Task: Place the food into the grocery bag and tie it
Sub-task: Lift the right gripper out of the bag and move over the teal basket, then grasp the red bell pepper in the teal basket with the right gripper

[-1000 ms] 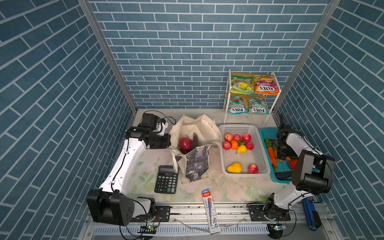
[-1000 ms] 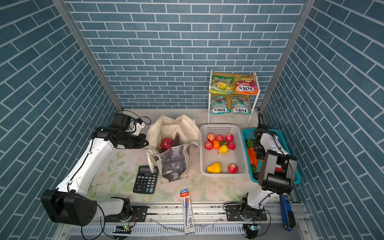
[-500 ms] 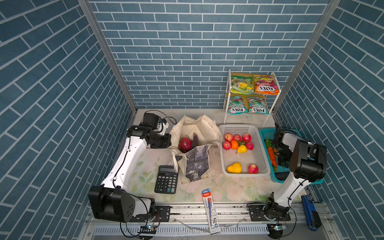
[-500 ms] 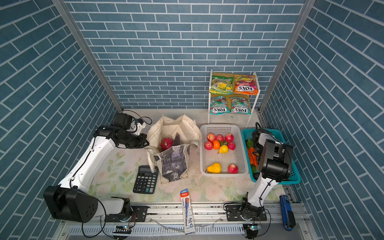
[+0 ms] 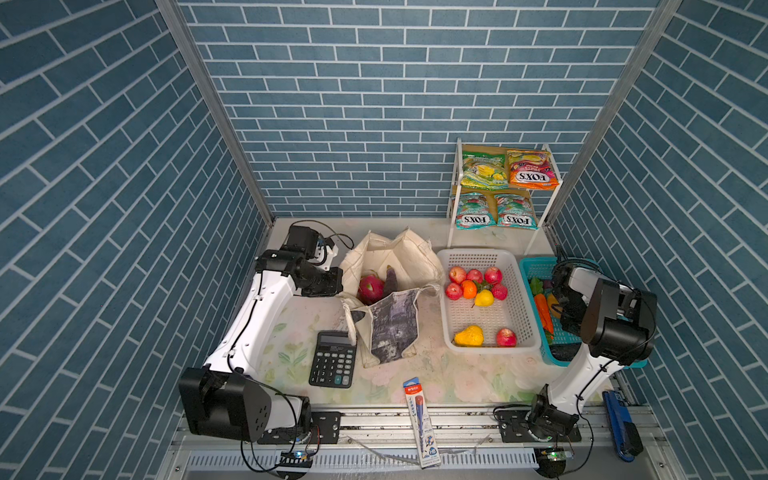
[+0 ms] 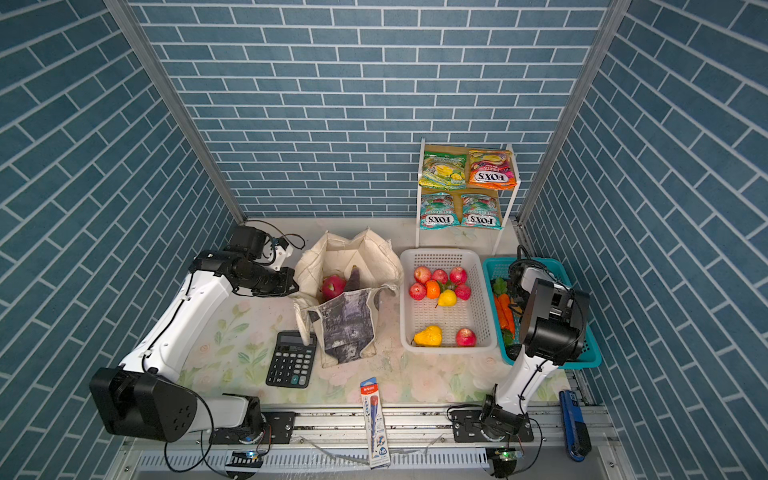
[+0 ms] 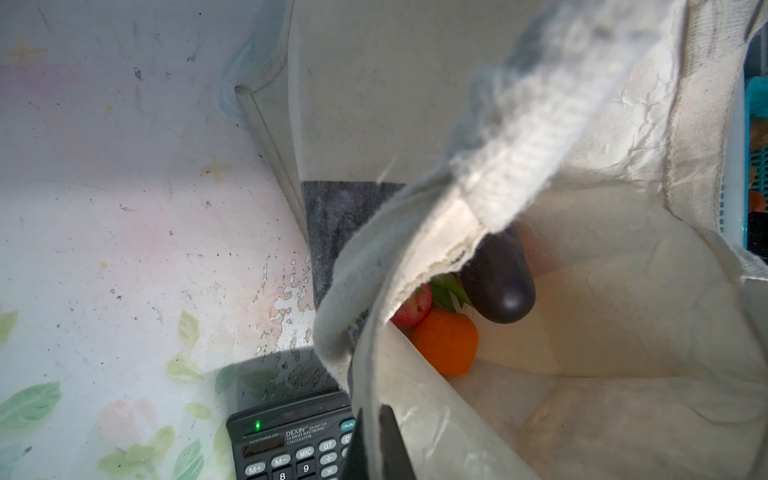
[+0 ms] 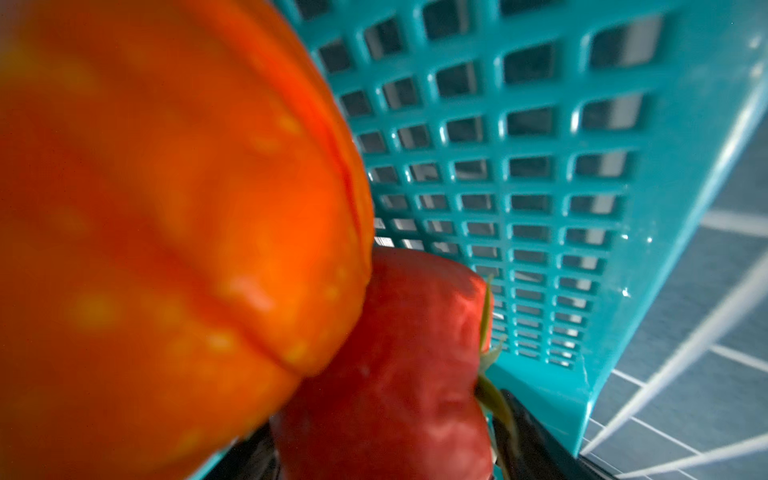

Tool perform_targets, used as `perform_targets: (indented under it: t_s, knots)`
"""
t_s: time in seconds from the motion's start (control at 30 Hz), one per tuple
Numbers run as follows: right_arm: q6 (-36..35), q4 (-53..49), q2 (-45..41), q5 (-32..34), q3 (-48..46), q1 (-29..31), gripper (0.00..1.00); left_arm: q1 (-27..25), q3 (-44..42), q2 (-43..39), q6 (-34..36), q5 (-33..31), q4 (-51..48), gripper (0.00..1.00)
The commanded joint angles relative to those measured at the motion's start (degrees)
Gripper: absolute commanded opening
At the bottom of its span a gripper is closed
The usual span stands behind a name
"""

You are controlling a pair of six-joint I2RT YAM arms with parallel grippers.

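Note:
The grocery bag (image 5: 390, 257) (image 6: 353, 257) stands open at the table's middle, cream with a grey printed panel. Inside lie a pink dragon fruit (image 5: 370, 287), a purple eggplant (image 7: 498, 286) and an orange (image 7: 446, 347). My left gripper (image 7: 374, 419) (image 5: 337, 284) is shut on the bag's left rim. My right gripper (image 8: 386, 440) (image 5: 567, 309) is down in the teal basket (image 8: 540, 166), its fingers either side of a red toy vegetable (image 8: 395, 353) and close against it. Whether they press it is unclear. A blurred orange toy (image 8: 166, 208) fills the left of that view. FOX'S candy packets (image 5: 509, 170) sit on the back rack.
A white basket (image 5: 486, 255) with apples, an orange and yellow fruits stands between the bag and the teal basket (image 5: 536, 266). A black calculator (image 5: 332, 359) lies beside the bag's front. A pencil pack (image 5: 422, 419) lies at the front edge, a blue tool (image 5: 621, 419) at front right.
My right arm's elbow has swung a little toward the back over the teal basket. The left arm has moved slightly and the bag hardly at all.

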Motion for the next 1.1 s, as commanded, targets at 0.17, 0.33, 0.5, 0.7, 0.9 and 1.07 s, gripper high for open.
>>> perform_targets:
  t_s: [0.17,0.33,0.5,0.7,0.9,1.07]
  knots:
    - [1.7,-0.7,-2.5,-1.4,-0.9,-0.4,0.71,0.3,0.8,-0.6,0.7,-0.5,-1.2,0.00]
    - [2.0,-2.5,-6.9,-4.5,-0.7,-0.3,0.64,0.3,0.8,-0.9,0.6,-0.6,-1.3,0.00]
    - [1.9,-4.7,-14.2,-9.2,0.0,0.1,0.60,0.3,0.8,-0.9,0.4,-0.6,-1.1,0.00]
    - [3.5,-9.4,-22.0,-15.1,3.2,3.0,0.54,0.3,0.1,-1.3,0.1,-0.6,-0.7,0.00]
    - [6.6,-13.1,-26.6,-17.1,8.6,13.4,0.54,0.3,-1.0,-2.1,-0.3,-0.4,0.1,0.00]
    - [8.2,-12.8,-27.7,-20.2,13.6,22.8,0.54,0.3,-2.0,-2.9,-0.3,-0.4,0.2,0.00]
